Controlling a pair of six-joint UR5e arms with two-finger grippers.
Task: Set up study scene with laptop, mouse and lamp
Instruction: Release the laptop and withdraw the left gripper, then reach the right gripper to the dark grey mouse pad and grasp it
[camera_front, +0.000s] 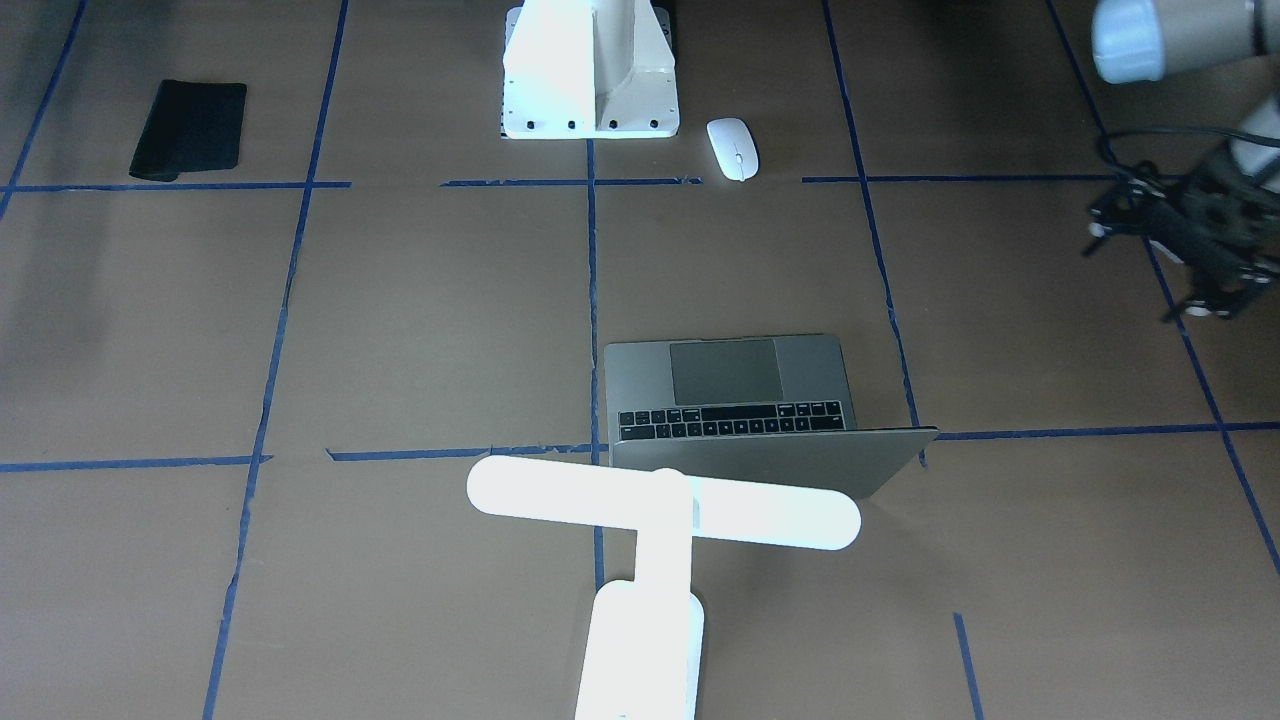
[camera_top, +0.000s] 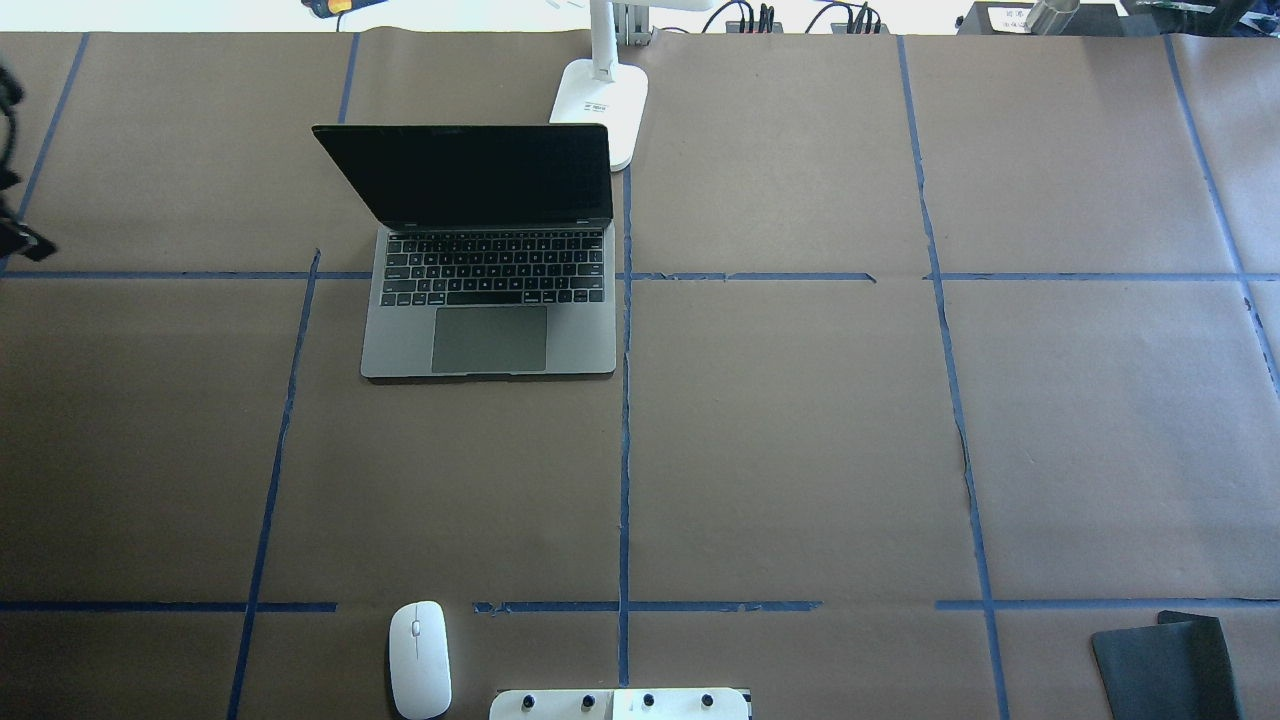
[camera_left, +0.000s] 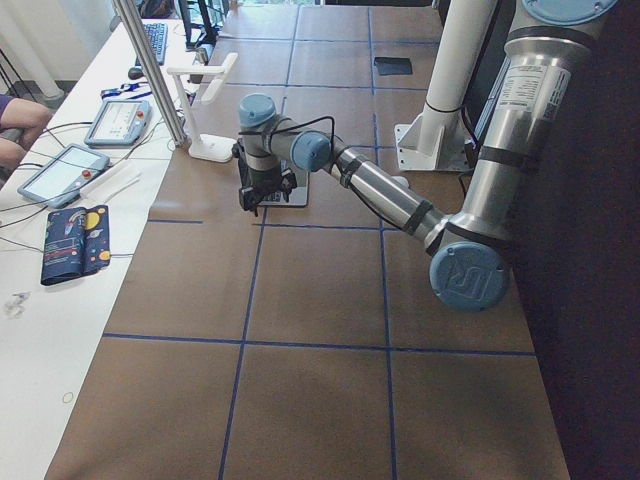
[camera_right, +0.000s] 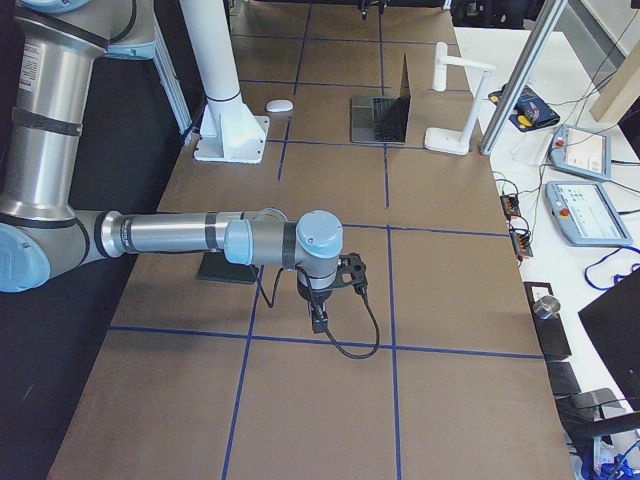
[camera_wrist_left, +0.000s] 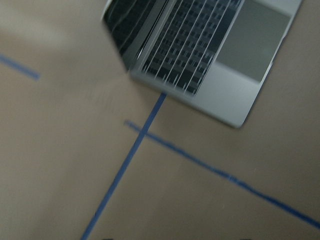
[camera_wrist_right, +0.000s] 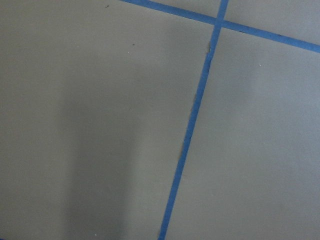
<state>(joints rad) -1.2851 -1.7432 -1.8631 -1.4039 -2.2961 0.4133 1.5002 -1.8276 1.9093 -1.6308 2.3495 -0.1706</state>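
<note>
The grey laptop (camera_front: 730, 390) stands open left of the table's middle in the overhead view (camera_top: 490, 320), its dark screen up. The white lamp (camera_front: 660, 500) stands just behind the screen, with its base (camera_top: 600, 105) at the far edge. The white mouse (camera_top: 419, 658) lies near the robot's base, apart from the laptop. My left gripper (camera_front: 1145, 270) hovers off the laptop's left side with its jaws spread and empty; the left wrist view looks down on the laptop (camera_wrist_left: 210, 50). My right gripper (camera_right: 320, 300) hangs low over bare paper far from the task's things; it is open.
A flat black pad (camera_top: 1165, 660) lies at the near right corner. The white flared pedestal (camera_front: 590, 70) stands at the near edge, next to the mouse. Blue tape lines grid the brown paper. Tablets and cables (camera_left: 100, 130) lie on the side bench.
</note>
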